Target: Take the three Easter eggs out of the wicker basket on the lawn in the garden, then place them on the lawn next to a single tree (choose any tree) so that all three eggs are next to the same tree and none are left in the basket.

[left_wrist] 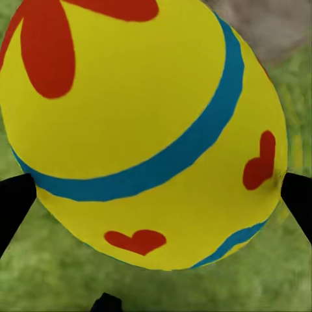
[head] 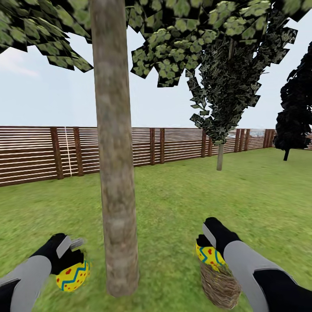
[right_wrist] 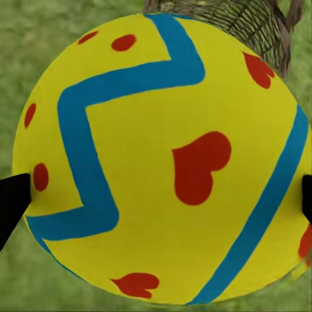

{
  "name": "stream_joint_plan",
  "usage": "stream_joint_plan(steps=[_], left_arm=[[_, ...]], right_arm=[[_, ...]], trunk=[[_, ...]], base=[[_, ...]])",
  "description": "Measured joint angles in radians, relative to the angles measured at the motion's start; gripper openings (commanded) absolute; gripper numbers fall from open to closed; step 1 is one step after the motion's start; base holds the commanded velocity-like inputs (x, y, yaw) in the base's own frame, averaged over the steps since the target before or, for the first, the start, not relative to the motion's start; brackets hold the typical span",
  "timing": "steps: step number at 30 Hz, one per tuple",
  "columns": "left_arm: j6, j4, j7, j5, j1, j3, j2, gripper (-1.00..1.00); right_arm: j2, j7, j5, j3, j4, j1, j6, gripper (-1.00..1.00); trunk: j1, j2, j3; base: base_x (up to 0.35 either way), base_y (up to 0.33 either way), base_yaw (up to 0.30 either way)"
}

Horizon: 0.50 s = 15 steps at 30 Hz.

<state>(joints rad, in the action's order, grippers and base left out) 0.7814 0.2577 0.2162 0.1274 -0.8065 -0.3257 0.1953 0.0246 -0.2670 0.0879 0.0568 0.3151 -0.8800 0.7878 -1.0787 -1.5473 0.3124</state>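
A tall tree's grey-brown trunk (head: 115,173) rises from the lawn (head: 173,203) straight ahead, and also shows as a grey patch (left_wrist: 273,26). My left gripper (head: 71,260) is shut on a yellow Easter egg (head: 73,276) (left_wrist: 149,130) with red marks and teal bands, held low just left of the trunk. My right gripper (head: 209,245) is shut on a second egg (head: 209,256) (right_wrist: 162,162) just above the brown wicker basket (head: 221,288) (right_wrist: 250,19), which stands right of the trunk. Black fingertips (left_wrist: 13,208) (right_wrist: 13,201) press both eggs' sides. The basket's inside is hidden.
A brown slat fence (head: 34,151) closes the garden behind. A second tree with a thin trunk (head: 220,157) stands farther back right, and a dark, nearly black tree (head: 297,117) at the far right. Open grass lies between them.
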Motion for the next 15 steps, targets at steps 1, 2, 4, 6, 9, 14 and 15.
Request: stream_joint_plan(steps=[1,2,4,6,9,14,15], left_arm=[[0.001,0.001,-0.002,-0.002,0.000,-0.002,0.006,-1.00],[0.001,0.001,-0.002,-0.004,0.000,-0.003,0.003,-1.00],[0.001,0.002,0.000,-0.005,0.000,-0.003,-0.019,-1.00],[0.001,0.002,0.004,-0.009,0.000,-0.003,-0.024,-1.00],[0.000,-0.001,0.007,-0.010,0.000,-0.002,-0.028,-1.00],[-0.001,-0.005,0.010,-0.013,0.000,-0.002,-0.033,-1.00],[-0.001,-0.006,0.010,-0.017,0.000,-0.002,-0.040,-1.00]], right_arm=[[0.012,0.005,0.000,0.002,0.007,0.000,0.005,-1.00],[0.021,0.010,-0.002,0.004,0.007,0.000,0.012,-1.00],[0.030,0.012,-0.003,0.005,-0.002,0.000,0.016,-1.00],[0.039,0.011,-0.002,0.005,-0.021,0.001,0.017,-1.00],[0.053,0.007,-0.006,0.007,-0.029,0.001,0.014,-1.00],[0.056,0.005,-0.009,0.007,-0.042,0.001,0.015,-1.00],[0.059,0.005,-0.008,0.007,-0.043,0.001,0.015,-1.00]], trunk=[[0.000,0.000,0.000],[0.000,0.000,0.000],[0.000,0.000,0.000],[0.000,0.000,0.000],[0.000,0.000,0.000],[0.000,0.000,0.001],[0.000,0.000,0.001]], base=[[0.000,0.000,0.000],[0.000,0.000,0.000],[0.000,0.000,0.000],[0.000,0.000,0.000],[0.000,0.000,0.000],[0.000,0.000,0.000],[0.000,0.000,0.000]])
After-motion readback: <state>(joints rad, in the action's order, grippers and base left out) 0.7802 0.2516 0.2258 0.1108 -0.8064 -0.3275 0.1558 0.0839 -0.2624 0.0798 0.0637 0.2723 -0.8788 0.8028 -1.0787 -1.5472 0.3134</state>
